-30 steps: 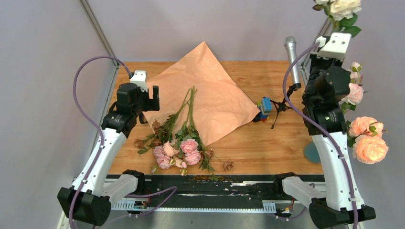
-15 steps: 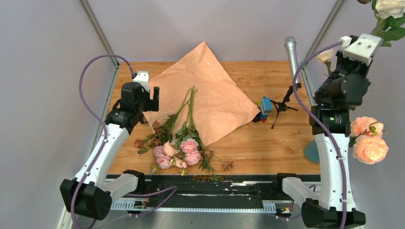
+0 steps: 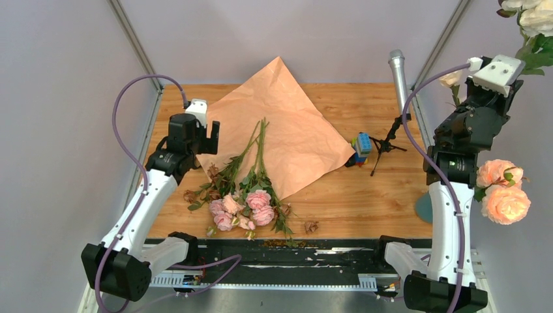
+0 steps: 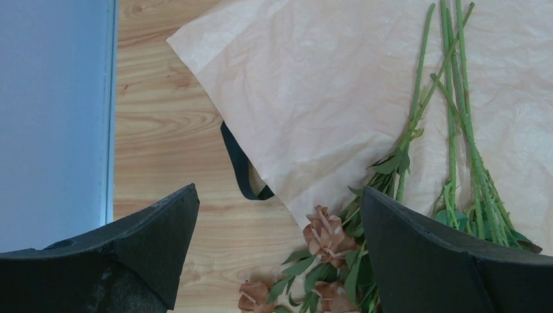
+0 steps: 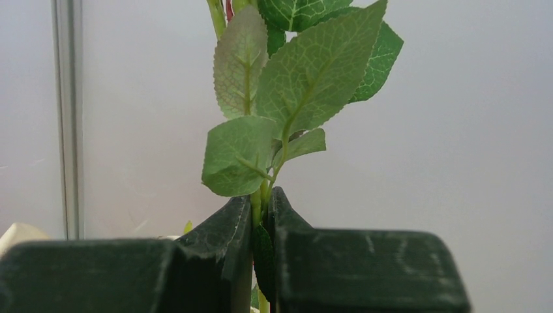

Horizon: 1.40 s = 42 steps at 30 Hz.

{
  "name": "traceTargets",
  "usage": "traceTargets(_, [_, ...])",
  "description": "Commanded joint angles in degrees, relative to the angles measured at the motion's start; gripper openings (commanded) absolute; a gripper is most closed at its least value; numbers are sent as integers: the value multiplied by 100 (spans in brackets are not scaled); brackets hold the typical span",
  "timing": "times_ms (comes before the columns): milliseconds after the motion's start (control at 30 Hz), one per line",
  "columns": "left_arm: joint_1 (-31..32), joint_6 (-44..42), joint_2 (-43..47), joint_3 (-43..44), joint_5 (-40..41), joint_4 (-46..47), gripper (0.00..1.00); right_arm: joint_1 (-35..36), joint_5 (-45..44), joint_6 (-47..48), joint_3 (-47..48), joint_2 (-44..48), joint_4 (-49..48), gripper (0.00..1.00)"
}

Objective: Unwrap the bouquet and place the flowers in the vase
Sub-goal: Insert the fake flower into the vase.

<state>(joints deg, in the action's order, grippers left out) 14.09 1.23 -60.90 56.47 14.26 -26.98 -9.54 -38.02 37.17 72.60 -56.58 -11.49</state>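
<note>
Right pincer, we see, is clenched on a leafy stem high beside the table edge; left pincer hangs released over the paper corner, flowers just beside.

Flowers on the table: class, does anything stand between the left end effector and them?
Nothing visible does. The open left end effector hangs above the paper's left edge, and the flowers lie uncovered right beside it, stems on the paper.

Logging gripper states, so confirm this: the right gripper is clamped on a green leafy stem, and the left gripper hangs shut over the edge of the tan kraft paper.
Not shut: the left wrist view shows the left gripper hanging open over the tan kraft paper. The rest stands.
</note>
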Motion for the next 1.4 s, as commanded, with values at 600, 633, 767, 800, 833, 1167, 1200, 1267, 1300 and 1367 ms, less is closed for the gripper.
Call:
traceTargets(600, [15, -108, 308, -171, -11, 449, 100, -294, 544, -772, -1512, 534, -1384, 0])
traceTargets(633, [9, -106, 329, -191, -13, 468, 100, -294, 514, -784, -1590, 560, -1417, 0])
traceTargets(767, [-11, -115, 345, -254, -32, 559, 100, -294, 458, -836, -1823, 690, -1463, 0])
traceTargets(800, [-16, -119, 331, -258, -41, 569, 100, -294, 430, -825, -1877, 735, -1504, 0])
traceTargets(833, [-19, -115, 315, -259, -50, 575, 100, -294, 376, -814, -1921, 762, -1532, 0])
traceTargets(1167, [-20, -115, 337, -372, -93, 691, 100, -337, 18, -844, -2461, 1014, -1523, 0])
traceTargets(1200, [-20, -115, 344, -380, -109, 703, 100, -344, -17, -877, -2516, 1035, -1508, 0])
traceTargets(1267, [-16, -115, 348, -390, -139, 712, 100, -370, -67, -956, -2614, 1074, -1475, 0])
traceTargets(1300, [-19, -115, 349, -391, -148, 719, 100, -380, -92, -991, -2661, 1098, -1459, 0])
traceTargets(1367, [-20, -115, 354, -400, -151, 729, 100, -402, -108, -1043, -2749, 1125, -1434, 0])
